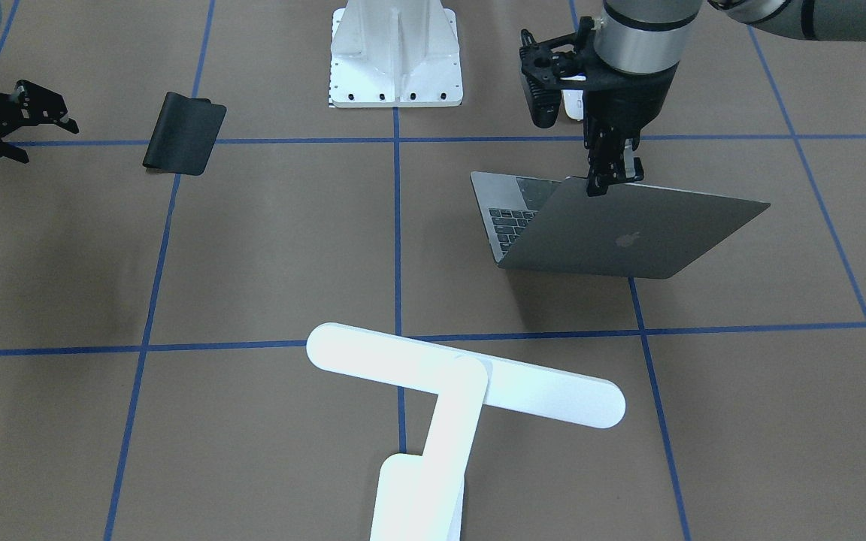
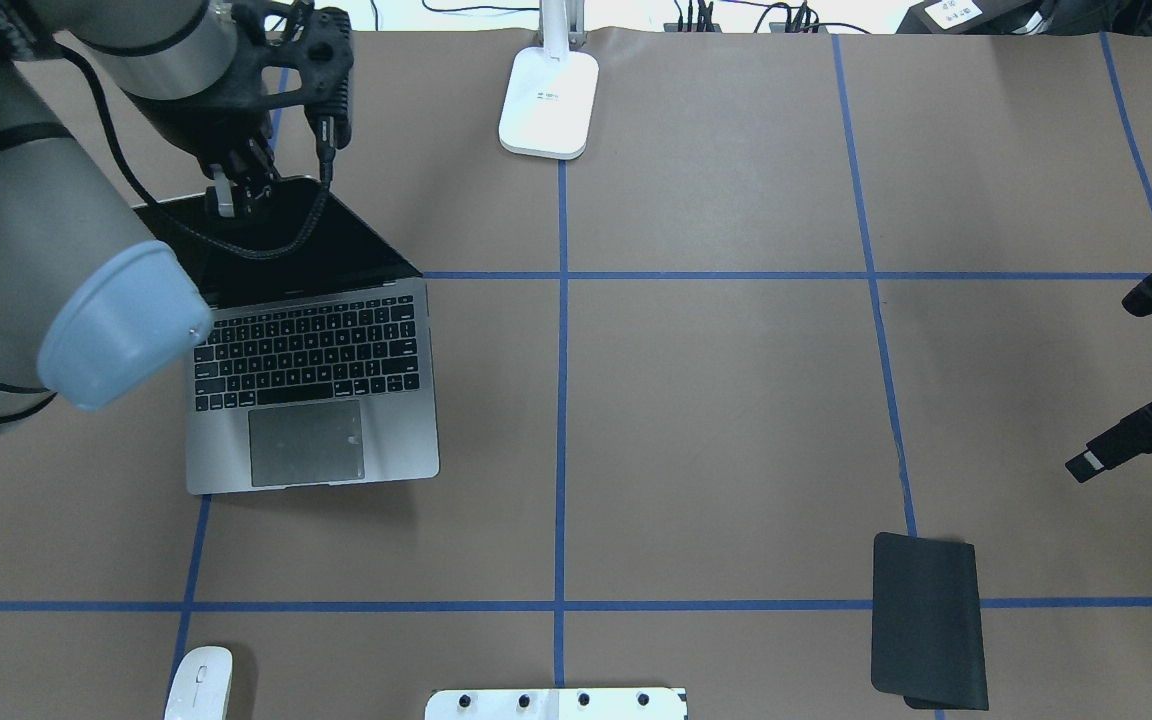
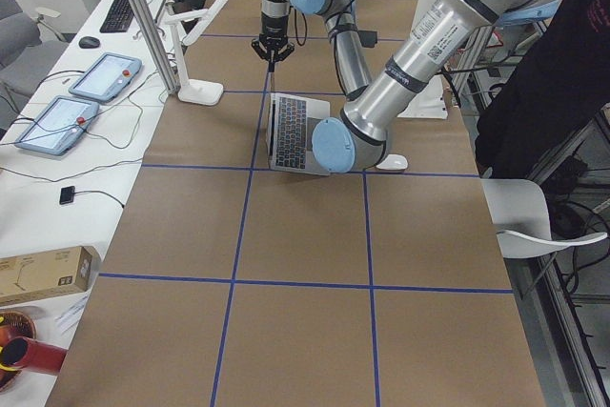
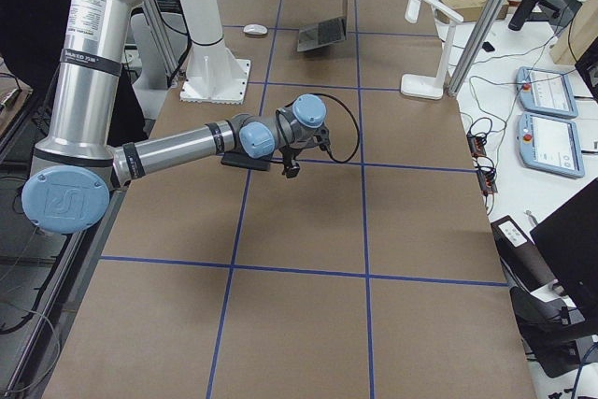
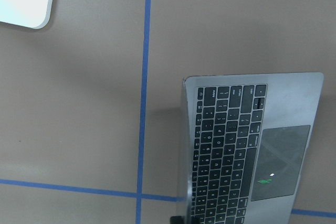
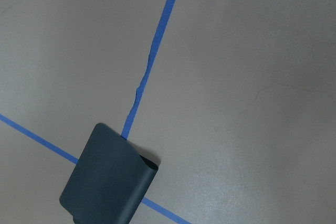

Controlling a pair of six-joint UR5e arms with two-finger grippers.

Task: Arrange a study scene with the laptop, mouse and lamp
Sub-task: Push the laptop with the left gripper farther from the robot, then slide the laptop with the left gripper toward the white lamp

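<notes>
We are holding the laptop (image 2: 316, 400) by the top edge of its raised lid: the left gripper (image 1: 613, 179) is pinching that edge from above, its fingers nearly together on the thin metal. The laptop is hanging open in the air over the left half of the table (image 2: 716, 420), with its keyboard facing the white pedestal (image 1: 395, 60). The mouse (image 2: 199, 682) is lying nearer the pedestal side, apart from the laptop. The lamp (image 1: 463, 383) is standing at the far edge, mid-table. Our right gripper (image 1: 48, 141) is hanging spread wide and gripping nothing, near the black mouse pad (image 2: 926, 620).
</notes>
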